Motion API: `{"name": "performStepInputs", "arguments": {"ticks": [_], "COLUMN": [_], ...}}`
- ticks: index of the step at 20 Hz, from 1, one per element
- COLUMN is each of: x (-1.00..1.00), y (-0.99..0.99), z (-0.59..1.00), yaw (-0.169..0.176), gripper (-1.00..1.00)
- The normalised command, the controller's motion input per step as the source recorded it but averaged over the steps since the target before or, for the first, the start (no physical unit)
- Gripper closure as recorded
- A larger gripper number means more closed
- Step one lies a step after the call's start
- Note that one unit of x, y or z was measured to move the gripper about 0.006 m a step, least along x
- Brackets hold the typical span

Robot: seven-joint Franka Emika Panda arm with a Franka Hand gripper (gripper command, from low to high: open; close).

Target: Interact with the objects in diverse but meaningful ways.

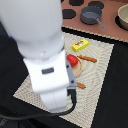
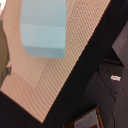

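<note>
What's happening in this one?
A robot arm leans over a woven mat set with a tomato on a plate and a yellow packet. The wrist view shows a light-blue cup close below the camera. The jaws are not visible, so a grasp can't be confirmed.

A woven mat [image 1: 97, 75] lies on the bench [image 1: 117, 85]. On the mat sits a plate [image 1: 82, 67] carrying the tomato [image 1: 72, 60]. The packet [image 1: 80, 45] lies at the plate's twelve o'clock, on the mat. A brown stick [image 1: 88, 59] lies at the tomato's three o'clock. Past the mat, at one o'clock, stands a pot [image 1: 91, 16]. In the wrist view, the cup [image 2: 44, 29] rests on the mat.
</note>
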Motion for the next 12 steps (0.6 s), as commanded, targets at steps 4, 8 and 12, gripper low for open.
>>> {"name": "performStepInputs", "arguments": {"ticks": [4,8,12], "x": [0.01,-0.07,-0.22], "y": [0.63,0.7,0.7], "z": [0.6,0.43,0.33], "yaw": [0.015,0.035,0.043], "gripper": [-1.0,-1.0,-1.0]}}
